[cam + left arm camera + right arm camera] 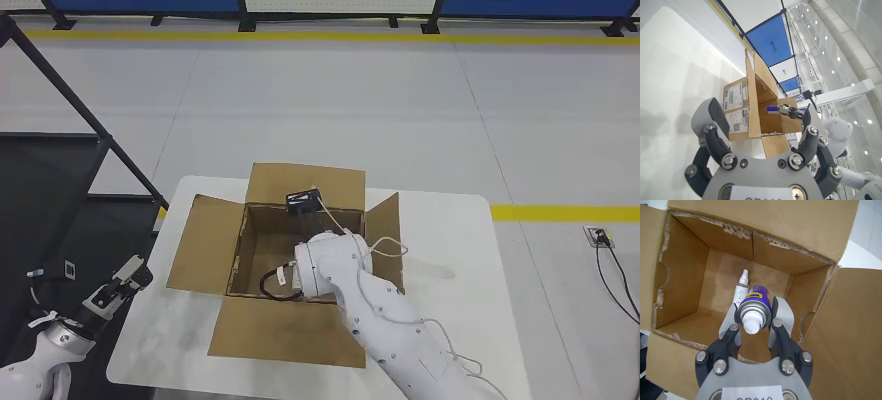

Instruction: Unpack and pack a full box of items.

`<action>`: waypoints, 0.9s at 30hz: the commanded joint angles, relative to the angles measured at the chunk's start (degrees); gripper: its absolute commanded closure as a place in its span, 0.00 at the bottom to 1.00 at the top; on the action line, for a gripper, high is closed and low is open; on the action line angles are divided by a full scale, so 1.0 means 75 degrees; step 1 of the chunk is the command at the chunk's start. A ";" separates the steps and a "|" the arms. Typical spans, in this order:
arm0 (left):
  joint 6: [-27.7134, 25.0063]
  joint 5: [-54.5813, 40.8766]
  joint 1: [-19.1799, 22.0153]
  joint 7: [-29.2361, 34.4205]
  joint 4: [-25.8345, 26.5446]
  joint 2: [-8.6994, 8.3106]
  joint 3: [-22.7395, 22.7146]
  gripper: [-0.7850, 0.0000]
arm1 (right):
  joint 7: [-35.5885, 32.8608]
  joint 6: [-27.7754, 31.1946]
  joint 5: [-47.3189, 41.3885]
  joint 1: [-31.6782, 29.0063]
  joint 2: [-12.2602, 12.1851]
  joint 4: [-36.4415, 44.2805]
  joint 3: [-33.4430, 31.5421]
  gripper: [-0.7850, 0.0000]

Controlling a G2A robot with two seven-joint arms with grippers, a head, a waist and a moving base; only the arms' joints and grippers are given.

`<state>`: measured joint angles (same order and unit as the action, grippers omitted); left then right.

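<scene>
From the top view, the box (pixel 205 245) stands open on the white bench (pixel 450 300) with all four flaps folded out. The right arm (pixel 330 265) leans over it from the near side, its wrist above the opening. The left tool (pixel 128 275) sits off the bench's left edge, well apart from the box.

In the left wrist view, the left tool (pixel 762 113) has its fingers spread wide with nothing between them. Beyond it, the right tool (pixel 791 112) holds a blue can (pixel 773 109) at the box's opening.

In the right wrist view, the right tool (pixel 755 309) is closed on the can just below its shoulder. The white cap faces the camera and the base points down at the box floor. A white spray bottle (pixel 741 289) lies flat on that floor, to the left of the can in this view. The can hangs free of the walls.

Whether the can is going in or coming out cannot be told. In either case, the move probably needs to stay vertical and centred so the can misses the ragged rim and the flaps. If it is going in, the can would best be kept over bare cardboard beside the bottle and lowered until its base rests before the grip is released. If it is coming out, the base should clear the rim before any sideways travel.
</scene>
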<state>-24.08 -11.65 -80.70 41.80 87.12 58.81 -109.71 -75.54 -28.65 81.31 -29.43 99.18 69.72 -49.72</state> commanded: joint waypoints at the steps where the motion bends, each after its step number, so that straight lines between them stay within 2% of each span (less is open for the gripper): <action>1: 0.0000 0.0000 0.0000 0.0000 0.0000 0.0000 0.0000 0.00 | 0.0175 -0.0076 -0.0319 0.0266 0.0120 -0.0862 0.0065 1.00; 8: 0.0000 0.0000 0.0000 0.0000 0.0000 0.0000 0.0000 0.00 | 0.0842 -0.0053 -0.1033 0.0808 0.0476 -0.2575 0.0245 1.00; 10: 0.0000 0.0000 0.0000 0.0000 0.0000 0.0000 0.0000 0.00 | 0.0974 -0.0028 -0.1167 0.0897 0.0545 -0.2858 0.0247 0.75; 16: 0.0000 0.0000 0.0000 0.0000 0.0000 0.0000 0.0000 0.00 | 0.1245 0.0033 -0.1369 0.1083 0.0676 -0.3445 0.0194 0.51; 17: 0.0000 0.0000 0.0000 0.0000 0.0000 0.0000 0.0000 0.00 | 0.1264 0.0036 -0.1391 0.1107 0.0690 -0.3501 0.0177 0.38; 18: 0.0000 0.0000 0.0000 0.0000 0.0000 0.0000 0.0000 0.00 | 0.1276 0.0047 -0.1397 0.1128 0.0702 -0.3543 0.0164 0.31; 19: 0.0000 0.0000 0.0000 0.0000 0.0000 0.0000 0.0000 0.00 | 0.1274 0.0055 -0.1403 0.1141 0.0711 -0.3566 0.0150 0.17; 20: 0.0000 0.0000 0.0000 0.0000 0.0000 0.0000 0.0000 0.00 | 0.1281 0.0062 -0.1402 0.1148 0.0718 -0.3570 0.0134 0.10; 23: 0.0000 0.0000 0.0000 0.0000 0.0000 0.0000 0.0000 0.00 | 0.1301 0.0093 -0.1362 0.1134 0.0721 -0.3523 0.0078 0.00; 27: 0.0000 0.0000 0.0000 0.0000 0.0000 0.0000 0.0000 0.00 | 0.1342 0.0123 -0.1270 0.1022 0.0683 -0.3218 -0.0056 0.00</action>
<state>-24.08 -11.65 -80.70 41.80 87.12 58.81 -109.71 -65.56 -27.79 71.65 -21.50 104.38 44.82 -49.92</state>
